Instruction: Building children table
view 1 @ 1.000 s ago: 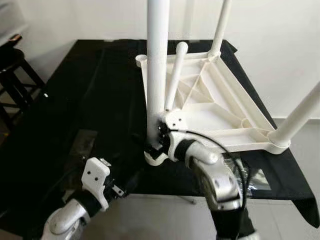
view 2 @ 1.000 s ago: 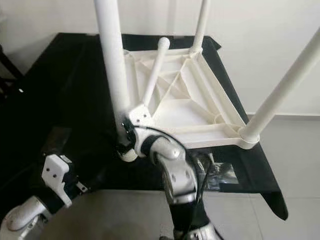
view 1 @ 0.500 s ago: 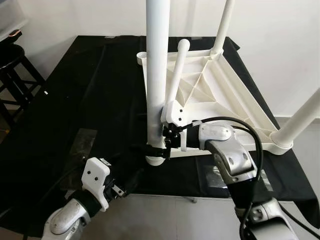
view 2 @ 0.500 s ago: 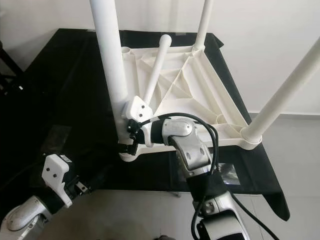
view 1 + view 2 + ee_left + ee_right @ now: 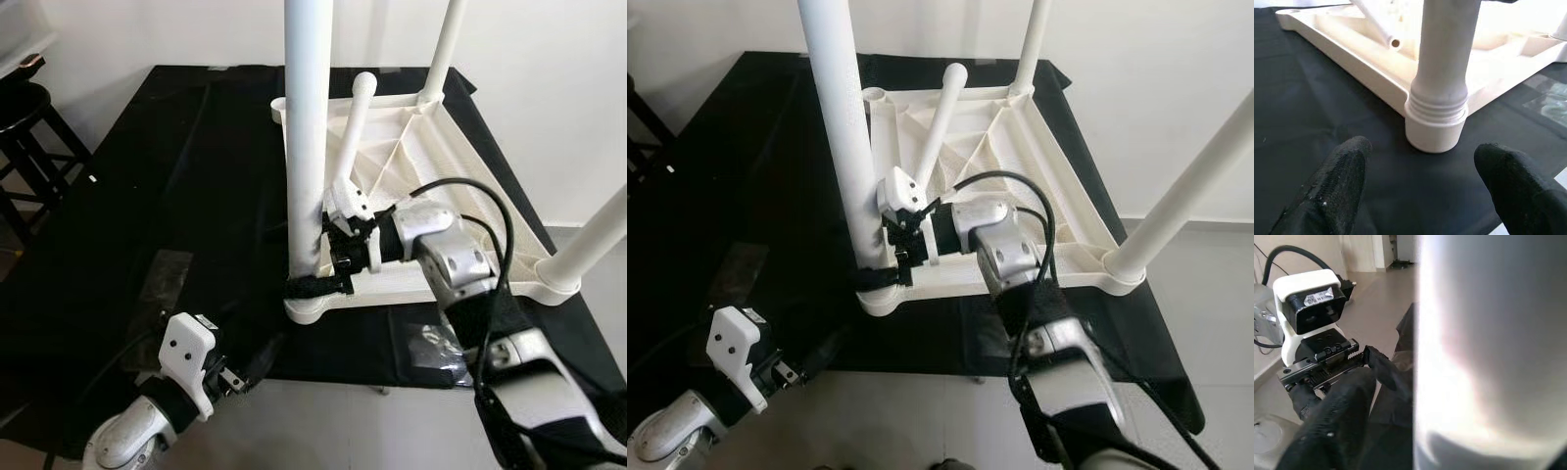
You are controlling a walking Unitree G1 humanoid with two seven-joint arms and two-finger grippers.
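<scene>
Left eye view showed the near leg (image 5: 307,127) upright in its corner socket (image 5: 312,306) of the upturned tabletop (image 5: 460,186) on the worktop; the right gripper (image 5: 318,286) was open around its base, the left gripper (image 5: 1420,183) below, jaws apart

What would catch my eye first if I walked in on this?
A white plastic table lies upside down on a black cloth, its legs pointing up. The right gripper stands open around the nearest leg just above its corner socket, while the left gripper waits open close by.
</scene>
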